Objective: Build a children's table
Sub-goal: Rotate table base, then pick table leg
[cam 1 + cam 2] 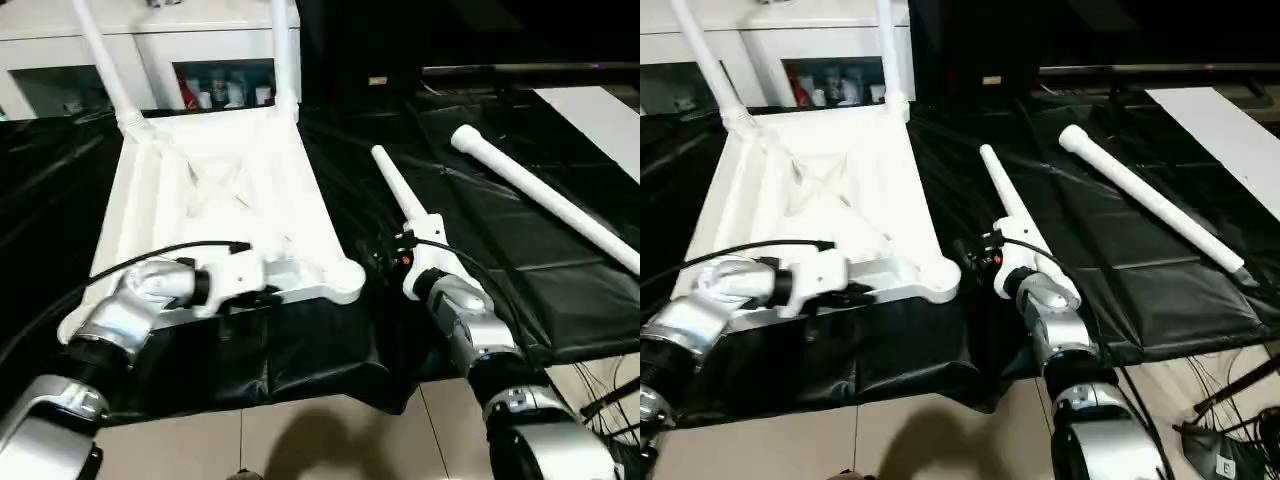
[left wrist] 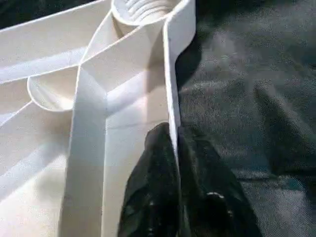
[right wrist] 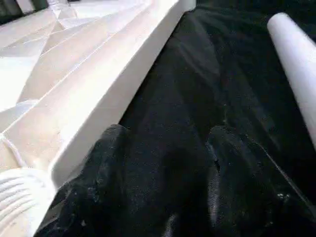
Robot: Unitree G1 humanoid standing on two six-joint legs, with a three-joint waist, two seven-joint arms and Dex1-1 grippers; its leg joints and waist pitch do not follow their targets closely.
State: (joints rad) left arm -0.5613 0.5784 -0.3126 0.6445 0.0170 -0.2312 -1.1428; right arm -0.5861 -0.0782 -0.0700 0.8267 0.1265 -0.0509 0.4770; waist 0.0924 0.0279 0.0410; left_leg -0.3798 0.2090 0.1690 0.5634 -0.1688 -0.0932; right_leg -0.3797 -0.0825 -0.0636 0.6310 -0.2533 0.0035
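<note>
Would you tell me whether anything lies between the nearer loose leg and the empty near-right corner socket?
Nothing foreign does: only black cloth and the right gripper separate the leg from the socket of the tabletop. The right gripper, jaws open, sits in that gap beside the leg's thick end.

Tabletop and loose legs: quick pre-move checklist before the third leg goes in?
1. Left gripper hold on tabletop rim: ok, fingers shut on the wall.
2. Near-right corner socket free: ok, no leg in it.
3. Right gripper ready: ok, open, holding nothing.
4. Nearer loose leg within reach: ok, lying just beyond the right gripper.
5. Far two legs seated: cannot tell; they stand upright.
6. Second loose leg: ok, on the black sheet, apart.
</note>
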